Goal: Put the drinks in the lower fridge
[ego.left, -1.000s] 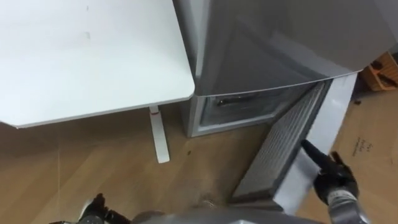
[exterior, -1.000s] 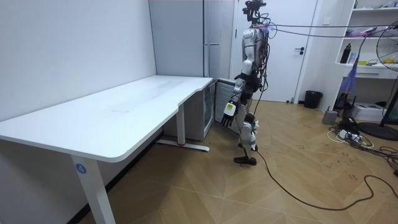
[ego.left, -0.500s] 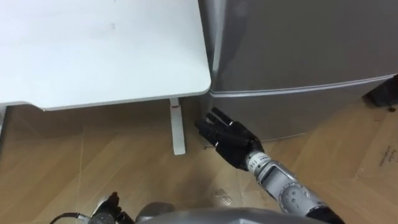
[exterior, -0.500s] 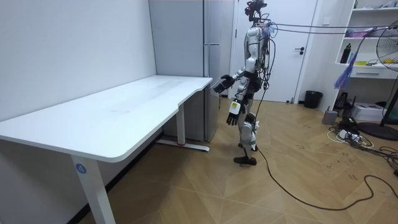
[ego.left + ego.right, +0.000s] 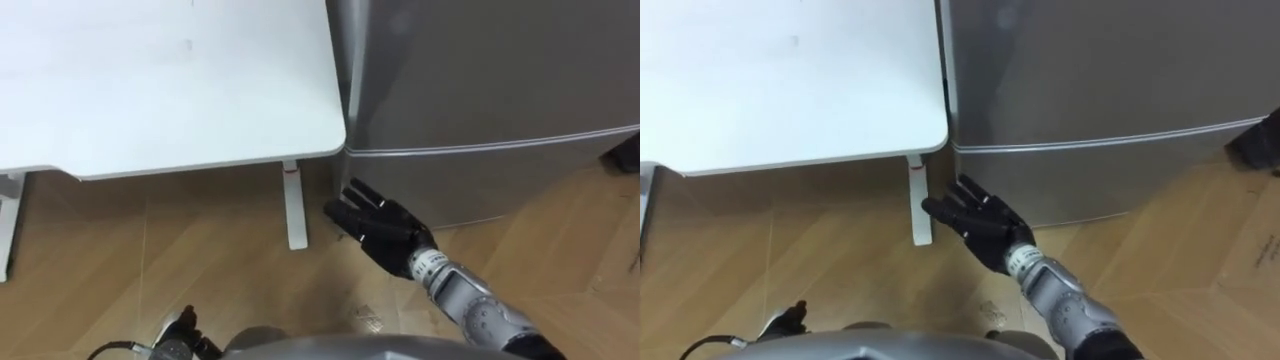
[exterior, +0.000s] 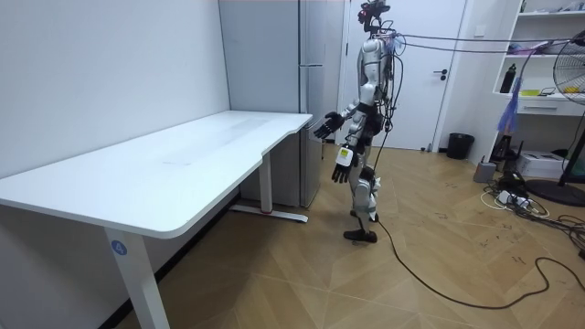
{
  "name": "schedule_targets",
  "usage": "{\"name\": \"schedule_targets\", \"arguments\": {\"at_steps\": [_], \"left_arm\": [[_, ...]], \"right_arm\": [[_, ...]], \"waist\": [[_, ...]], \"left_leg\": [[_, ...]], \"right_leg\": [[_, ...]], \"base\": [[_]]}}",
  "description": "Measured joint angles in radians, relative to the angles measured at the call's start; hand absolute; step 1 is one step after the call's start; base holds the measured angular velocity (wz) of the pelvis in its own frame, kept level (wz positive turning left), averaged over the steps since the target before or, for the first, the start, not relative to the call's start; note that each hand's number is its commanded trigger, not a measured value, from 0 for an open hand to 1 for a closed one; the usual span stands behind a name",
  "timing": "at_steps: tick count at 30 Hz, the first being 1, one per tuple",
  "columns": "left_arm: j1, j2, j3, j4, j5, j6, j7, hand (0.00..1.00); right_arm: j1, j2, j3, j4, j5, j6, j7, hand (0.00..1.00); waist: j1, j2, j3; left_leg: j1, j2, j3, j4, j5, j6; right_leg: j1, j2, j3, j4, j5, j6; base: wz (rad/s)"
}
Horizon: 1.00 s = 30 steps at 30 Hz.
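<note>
Right in front of the fridge point(image 5: 480, 80), by the corner of the white table point(image 5: 150, 90), the robot is standing upright on the wooden floor point(image 5: 200, 270). The big change: a second ago the lower fridge door point(image 5: 500, 180) was swinging wide open with the right robot hand point(image 5: 380, 228) down by its edge, and now that door is sitting fully shut. The right robot hand is now hovering out in front of the door, low and near the table leg point(image 5: 294, 205), spread wide and holding nothing, not touching the fridge. It's sitting pretty much where it was half a second ago, maybe a touch lower. The left robot hand point(image 6: 340, 172) is hanging down by the hip in the room view; can't tell how it's set, honestly.
</note>
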Motion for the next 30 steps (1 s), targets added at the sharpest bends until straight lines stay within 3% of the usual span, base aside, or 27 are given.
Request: {"name": "schedule_targets", "arguments": {"at_steps": [1, 3, 6, 10, 14, 22, 30], "left_arm": [[0.007, 0.005, 0.010, -0.001, -0.004, 0.000, -0.001, 0.00], [0.018, 0.008, 0.028, -0.015, -0.006, -0.001, -0.001, 0.00], [0.043, 0.011, 0.060, -0.018, -0.001, -0.002, 0.001, 0.00], [0.073, 0.008, 0.121, -0.015, 0.007, -0.016, 0.001, 0.00], [0.106, 0.006, 0.148, -0.001, 0.006, -0.020, -0.001, 0.00], [0.132, -0.008, 0.207, 0.061, 0.027, 0.009, -0.012, 0.00], [0.150, -0.025, 0.279, 0.083, 0.036, 0.013, -0.009, 0.00]], "right_arm": [[0.000, 0.002, -0.023, 0.062, -0.012, 0.000, 0.004, 0.00], [0.000, -0.003, -0.041, 0.153, -0.020, 0.001, 0.003, 0.00], [0.001, -0.003, -0.106, 0.297, -0.098, 0.011, 0.006, 0.00], [0.016, -0.004, -0.222, 0.464, -0.293, -0.002, -0.004, 0.00], [0.026, -0.016, -0.262, 0.550, -0.532, -0.004, -0.055, 0.00], [0.003, -0.007, -0.282, 0.624, -0.575, 0.000, -0.081, 0.00], [0.007, -0.003, -0.303, 0.650, -0.568, -0.003, -0.071, 0.00]], "waist": [[-0.003, -0.005, 0.0017], [-0.002, -0.018, -0.0050], [-0.001, -0.029, -0.0020], [-0.028, -0.039, -0.0014], [-0.012, -0.039, -0.0007], [0.002, -0.053, 0.0039], [0.012, -0.043, 0.0007]], "left_leg": [[0.004, -0.002, -0.005, 0.001, 0.000, 0.000], [0.006, -0.003, -0.005, 0.000, 0.000, 0.000], [0.016, -0.003, -0.009, -0.001, 0.000, 0.000], [0.018, -0.010, -0.048, 0.004, 0.000, 0.000], [0.019, -0.012, -0.058, 0.008, 0.000, 0.000], [0.035, -0.031, -0.116, 0.013, 0.000, 0.001], [0.051, -0.036, -0.120, 0.014, -0.001, 0.003]], "right_leg": [[0.009, -0.002, -0.006, -0.001, -0.001, 0.002], [0.012, -0.003, -0.007, -0.001, -0.002, 0.004], [0.027, -0.003, -0.012, -0.005, -0.004, 0.005], [0.053, -0.006, -0.033, -0.017, -0.010, 0.006], [0.058, -0.006, -0.033, -0.016, -0.012, 0.005], [0.098, -0.018, -0.066, -0.017, -0.037, 0.009], [0.122, -0.023, -0.085, -0.018, -0.048, 0.011]], "base": [[0.15], [0.07], [0.07], [0.26], [0.06], [0.24], [0.10]]}}
